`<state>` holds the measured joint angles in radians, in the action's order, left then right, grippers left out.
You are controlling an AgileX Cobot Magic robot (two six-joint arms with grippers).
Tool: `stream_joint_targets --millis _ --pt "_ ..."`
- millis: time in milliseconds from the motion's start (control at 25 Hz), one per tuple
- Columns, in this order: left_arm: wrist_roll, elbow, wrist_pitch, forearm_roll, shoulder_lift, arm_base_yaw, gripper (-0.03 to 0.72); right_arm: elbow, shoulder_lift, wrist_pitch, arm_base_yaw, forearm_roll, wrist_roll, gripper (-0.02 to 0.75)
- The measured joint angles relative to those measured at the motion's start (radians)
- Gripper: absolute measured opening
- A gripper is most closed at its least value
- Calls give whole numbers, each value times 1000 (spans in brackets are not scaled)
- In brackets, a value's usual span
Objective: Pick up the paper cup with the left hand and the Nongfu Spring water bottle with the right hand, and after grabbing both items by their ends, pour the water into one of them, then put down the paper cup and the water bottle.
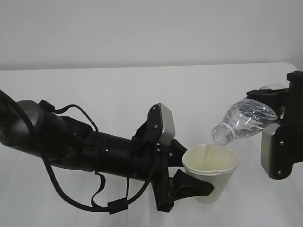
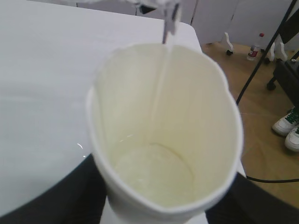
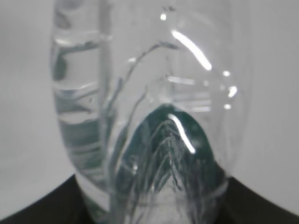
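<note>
Black fingers of your left hand (image 1: 189, 182) sit nearest the camera, clamped on the lower part of the paper cup (image 1: 210, 172), one finger on its near side and one behind. You are holding the cup upright and lifted off the white table (image 1: 94, 90), just right of centre. From the left wrist view the cup's rim (image 2: 163, 126) looks squeezed into an oval by that grip, and a shallow pool of water (image 2: 154, 175) lies on its bottom. A thin stream (image 2: 161, 84) runs down the cup's inner far wall.

Above and to the right, the Nongfu Spring water bottle (image 1: 246, 120) is tipped down toward the left, its open mouth (image 1: 221, 136) just over the cup's far right rim. Your right hand (image 1: 284, 113) grips the bottle by its base end at the right edge of the scene; jaws closed on it. In the right wrist view the clear ribbed wall (image 3: 154, 116) fills the frame, green label showing through.
</note>
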<state>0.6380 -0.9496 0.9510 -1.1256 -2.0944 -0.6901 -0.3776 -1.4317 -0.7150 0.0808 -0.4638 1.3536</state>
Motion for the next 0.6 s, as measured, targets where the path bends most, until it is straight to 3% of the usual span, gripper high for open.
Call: stream_joint_targets --millis 600 --pt "0 0 0 0 0 0 426 0 0 -2 0 -3 0 365"
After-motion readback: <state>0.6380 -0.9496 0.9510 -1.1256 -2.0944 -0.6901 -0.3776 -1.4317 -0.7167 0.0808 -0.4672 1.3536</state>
